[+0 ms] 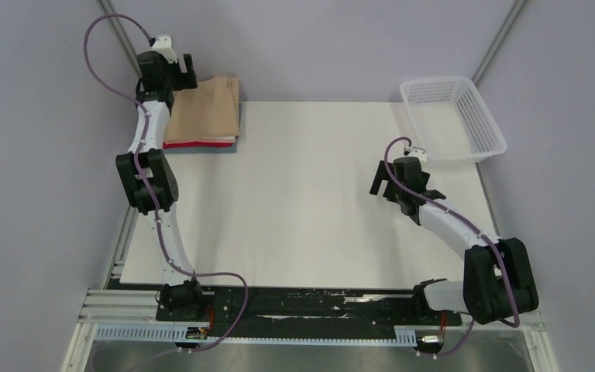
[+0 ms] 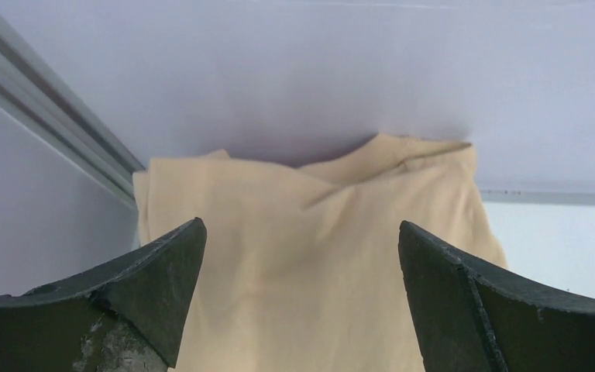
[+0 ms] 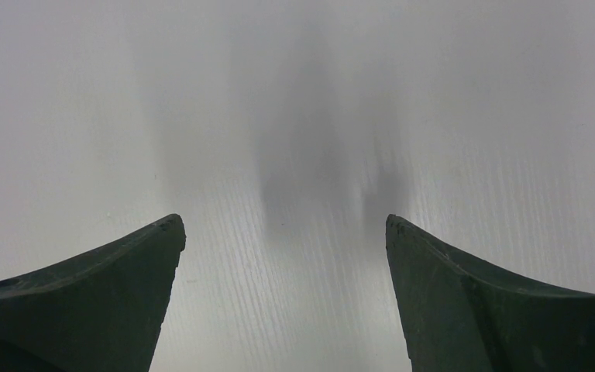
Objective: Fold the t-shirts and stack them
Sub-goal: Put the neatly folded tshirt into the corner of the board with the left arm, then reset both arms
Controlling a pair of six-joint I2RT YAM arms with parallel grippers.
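A folded tan t-shirt (image 1: pixel 205 114) lies on top of a stack at the table's far left corner. Under it, thin edges of a pale shirt, a red shirt (image 1: pixel 198 144) and a grey-blue shirt (image 1: pixel 201 149) show; any other folded shirts in the stack are hidden. My left gripper (image 1: pixel 188 74) is open and empty at the stack's far left edge. In the left wrist view its gripper (image 2: pixel 302 232) frames the tan shirt (image 2: pixel 318 256) with jaws wide apart. My right gripper (image 1: pixel 380 180) is open and empty over bare table right of centre; the right wrist view shows the gripper (image 3: pixel 285 226) above white tabletop.
A white plastic mesh basket (image 1: pixel 453 116) stands at the far right corner, nothing visible in it. The white tabletop (image 1: pixel 310 201) spans the middle. A grey back wall and a metal rail (image 2: pixel 46 116) lie close behind the shirt stack.
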